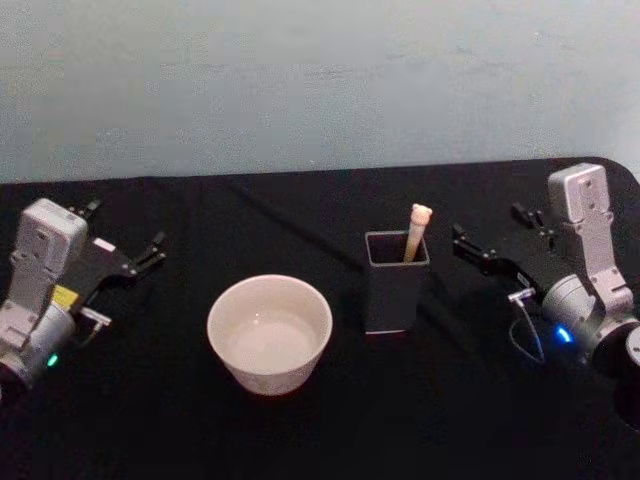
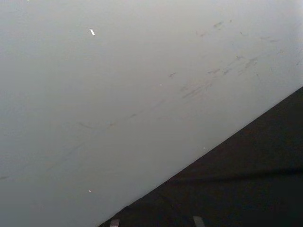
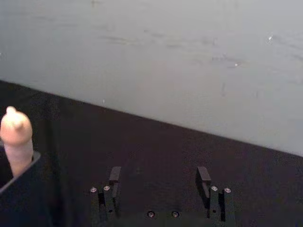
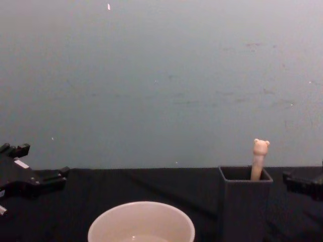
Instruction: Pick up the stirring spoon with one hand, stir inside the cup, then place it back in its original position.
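A black table [image 1: 300, 430] carries the cup [image 1: 269, 333] near its middle — beside it a dark grey holder [image 1: 395, 282] with the stirring spoon [image 1: 416, 230] standing inside. The left gripper [image 1: 128, 230] hovers by the left edge, the right gripper [image 1: 500, 236] by the right — both with fingers spread.

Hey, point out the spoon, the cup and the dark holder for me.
spoon [image 1: 417, 228]: head view, on the pale handle above the holder's rim.
cup [image 1: 268, 341]: head view, on its inner bottom.
holder [image 1: 394, 300]: head view, on its front wall.
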You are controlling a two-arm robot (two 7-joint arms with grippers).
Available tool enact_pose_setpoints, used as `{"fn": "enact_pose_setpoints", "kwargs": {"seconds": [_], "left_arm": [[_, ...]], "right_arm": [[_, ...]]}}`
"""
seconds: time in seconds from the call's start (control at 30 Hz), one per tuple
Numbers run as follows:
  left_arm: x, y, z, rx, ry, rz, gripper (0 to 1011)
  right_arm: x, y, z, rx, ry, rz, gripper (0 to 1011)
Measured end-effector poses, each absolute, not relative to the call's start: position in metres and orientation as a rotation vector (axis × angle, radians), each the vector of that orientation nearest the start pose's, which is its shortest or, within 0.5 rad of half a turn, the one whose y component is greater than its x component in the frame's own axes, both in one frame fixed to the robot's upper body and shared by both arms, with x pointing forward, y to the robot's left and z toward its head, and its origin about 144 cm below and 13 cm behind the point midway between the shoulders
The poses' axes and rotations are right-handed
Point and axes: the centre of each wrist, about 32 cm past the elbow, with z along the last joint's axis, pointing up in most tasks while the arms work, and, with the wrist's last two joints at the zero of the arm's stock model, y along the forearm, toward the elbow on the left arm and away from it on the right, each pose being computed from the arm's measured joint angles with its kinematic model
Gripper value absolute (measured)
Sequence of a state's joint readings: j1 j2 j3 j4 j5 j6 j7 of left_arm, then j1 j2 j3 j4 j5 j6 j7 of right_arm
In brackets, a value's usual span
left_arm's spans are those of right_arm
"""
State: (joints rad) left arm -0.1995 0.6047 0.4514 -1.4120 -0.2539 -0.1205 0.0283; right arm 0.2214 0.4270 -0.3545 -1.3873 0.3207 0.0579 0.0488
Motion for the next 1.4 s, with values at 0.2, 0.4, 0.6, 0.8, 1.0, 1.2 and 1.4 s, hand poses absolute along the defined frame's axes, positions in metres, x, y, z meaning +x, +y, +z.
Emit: {"fn": "enact_pose_setpoints", "kwargs": {"seconds": [0.2, 0.4, 0.6, 0.8, 1.0, 1.2, 1.4], "left_arm": [[0.4886, 0.3097, 1.1398, 0.305, -0.285, 1.248, 1001], [0.4886, 0.3097, 1.1398, 0.305, -0.285, 1.248, 1001], [0.4886, 0.3097, 1.1398, 0.304, -0.285, 1.248, 1001], [0.4886, 0.3097, 1.1398, 0.304, -0.285, 1.248, 1001], [0.4886, 0.3097, 1.1398, 0.305, -0.285, 1.248, 1001], [0.4886, 0.3097, 1.1398, 0.304, -0.285, 1.248, 1001], [0.4886, 0.3097, 1.1398, 0.305, -0.285, 1.248, 1001]], "right_arm": [[0.5072, -0.2738, 1.1416, -0.248, -0.01, -1.266, 1002], [0.5072, -0.274, 1.1418, -0.248, -0.011, -1.266, 1002], [0.5071, -0.2738, 1.1422, -0.246, -0.013, -1.266, 1002], [0.5069, -0.2738, 1.1424, -0.245, -0.013, -1.266, 1002], [0.5068, -0.2739, 1.1424, -0.244, -0.013, -1.266, 1002], [0.5068, -0.2739, 1.1426, -0.243, -0.014, -1.266, 1002], [0.5068, -0.2738, 1.1427, -0.242, -0.014, -1.266, 1000]]}}
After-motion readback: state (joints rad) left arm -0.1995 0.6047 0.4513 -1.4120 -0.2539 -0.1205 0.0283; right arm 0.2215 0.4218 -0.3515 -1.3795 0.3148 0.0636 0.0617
